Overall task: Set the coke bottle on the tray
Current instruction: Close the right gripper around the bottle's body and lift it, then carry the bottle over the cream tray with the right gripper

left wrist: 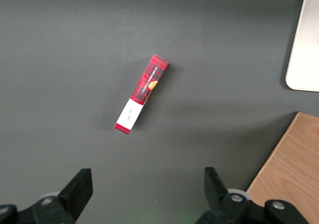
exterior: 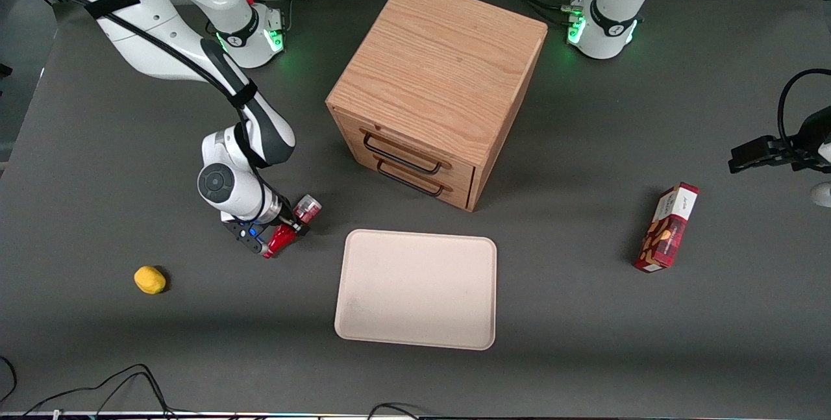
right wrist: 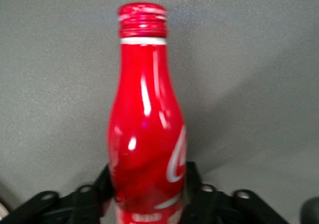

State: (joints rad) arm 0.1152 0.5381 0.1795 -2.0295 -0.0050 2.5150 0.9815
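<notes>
The right gripper (exterior: pixel 280 236) is clamped on the slim red coke bottle (exterior: pixel 289 228), lying on the grey worktop mid-table, just beside the flat cream rectangular tray (exterior: pixel 416 288). Grasp step; next, shift over the tray and lower.

The slim red coke bottle's (right wrist: pixel 147 129) silvery base is cut off by the right wrist frame's edge, where the black end effector (right wrist: pixel 147 194) clamps it. The flat cream-beige tray (left wrist: pixel 305 45) shows only two corners from the left wrist.
</notes>
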